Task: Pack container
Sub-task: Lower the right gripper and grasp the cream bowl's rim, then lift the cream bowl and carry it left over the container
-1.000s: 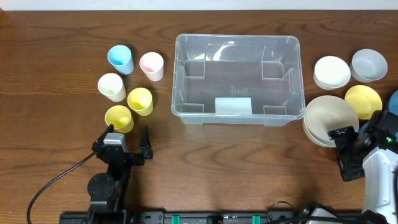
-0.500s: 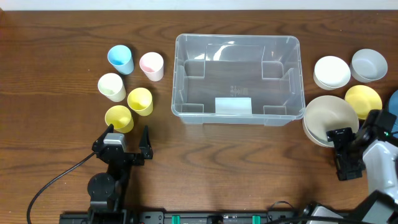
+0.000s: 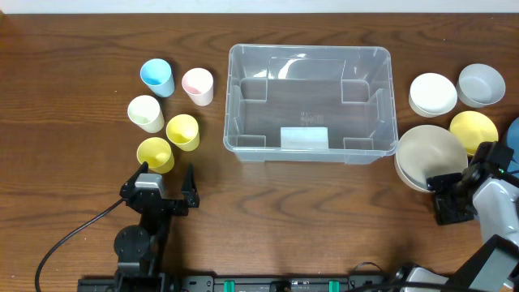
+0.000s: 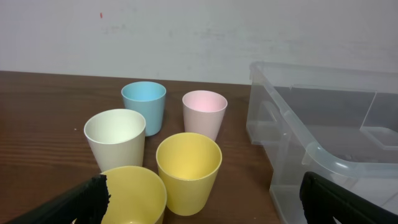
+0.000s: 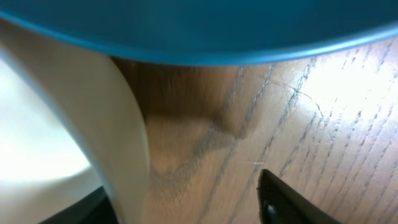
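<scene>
Container: clear rect. bin, centre of desk, toward far side. Upright, open top, nothing inside. White label on base, near the near wall.

Left of container, 5 cups in a cluster, all upright, mouths up:
- blue cup, far left
- pink cup, just right of blue, closest to the bin
- cream cup, near side of blue
- 2 yellow cups, one just right of cream, other nearest the left arm

Right of container, bowls:
- white bowl and grey bowl, side by side, far
- yellow bowl, nearer than those two
- large cream bowl, just beside the bin's near-right corner
- teal bowl, cut by right edge of the overhead view

Left gripper: near side of the cups, aimed at them. Jaws spread wide, nothing between them. Nearest yellow cup sits just ahead of it; wrist view shows both tips at the bottom corners and the bin at right.

Right gripper: at near-right rim of the cream bowl. Wrist view is very close: cream wall at left, teal rim across the top. Jaws part open, cream wall in the gap, clear space to the right tip. Contact w/ the left tip: can't tell.
</scene>
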Robot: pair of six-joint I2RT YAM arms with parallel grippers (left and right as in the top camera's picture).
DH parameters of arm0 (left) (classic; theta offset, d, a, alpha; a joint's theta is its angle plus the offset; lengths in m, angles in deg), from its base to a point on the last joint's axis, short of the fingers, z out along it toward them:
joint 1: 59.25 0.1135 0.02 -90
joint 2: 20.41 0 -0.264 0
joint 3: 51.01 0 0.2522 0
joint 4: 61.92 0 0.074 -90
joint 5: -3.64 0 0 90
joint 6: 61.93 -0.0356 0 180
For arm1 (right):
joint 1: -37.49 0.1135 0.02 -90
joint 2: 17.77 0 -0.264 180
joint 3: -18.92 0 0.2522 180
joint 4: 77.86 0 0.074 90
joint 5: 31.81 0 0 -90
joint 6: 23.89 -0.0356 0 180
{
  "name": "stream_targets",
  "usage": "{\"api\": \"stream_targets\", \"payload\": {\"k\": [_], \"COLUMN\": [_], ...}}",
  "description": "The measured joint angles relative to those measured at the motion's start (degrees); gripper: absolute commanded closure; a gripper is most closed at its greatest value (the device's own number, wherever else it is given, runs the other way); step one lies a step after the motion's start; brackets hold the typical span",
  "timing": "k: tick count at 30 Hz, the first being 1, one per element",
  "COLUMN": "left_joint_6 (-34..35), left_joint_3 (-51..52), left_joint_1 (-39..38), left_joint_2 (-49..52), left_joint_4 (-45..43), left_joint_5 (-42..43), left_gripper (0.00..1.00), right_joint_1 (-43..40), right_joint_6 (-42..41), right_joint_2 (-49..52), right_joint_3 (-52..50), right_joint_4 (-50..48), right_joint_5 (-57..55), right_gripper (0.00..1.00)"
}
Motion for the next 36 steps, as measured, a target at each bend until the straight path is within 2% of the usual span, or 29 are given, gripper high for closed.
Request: {"api": "stream_targets", "payload": {"k": [5, 9, 13, 16, 21, 26, 36], "left_joint_6": [0.0, 0.0, 0.0, 0.0, 0.0, 0.0, 0.0], "left_joint_3": [0.0, 0.0, 0.0, 0.0, 0.0, 0.0, 0.0], "left_joint_1": [0.0, 0.0, 0.0, 0.0, 0.0, 0.0, 0.0], "left_joint_2": [0.0, 0.0, 0.0, 0.0, 0.0, 0.0, 0.0], "left_joint_4": [0.0, 0.0, 0.0, 0.0, 0.0, 0.0, 0.0], "left_joint_5": [0.0, 0.0, 0.0, 0.0, 0.0, 0.0, 0.0], "left_gripper": [0.02, 0.02, 0.02, 0.02, 0.02, 0.02, 0.02], "right_joint_1": [0.0, 0.0, 0.0, 0.0, 0.0, 0.0, 0.0], "right_joint_6": [0.4, 0.5, 0.7, 0.6, 1.0, 1.7, 4.7], "right_joint_2": [0.0, 0.0, 0.0, 0.0, -0.2, -0.2, -0.2], "right_joint_3": [0.0, 0.0, 0.0, 0.0, 0.4, 3.8, 25.9], "right_joint_4": [-0.1, -0.3, -0.3, -0.3, 0.5, 6.1, 23.5], "right_joint_5": [0.0, 0.0, 0.2, 0.4, 0.9, 0.6, -0.5], "right_gripper": [0.6, 0.65, 0.82, 0.98, 0.99, 0.99, 0.99]}}
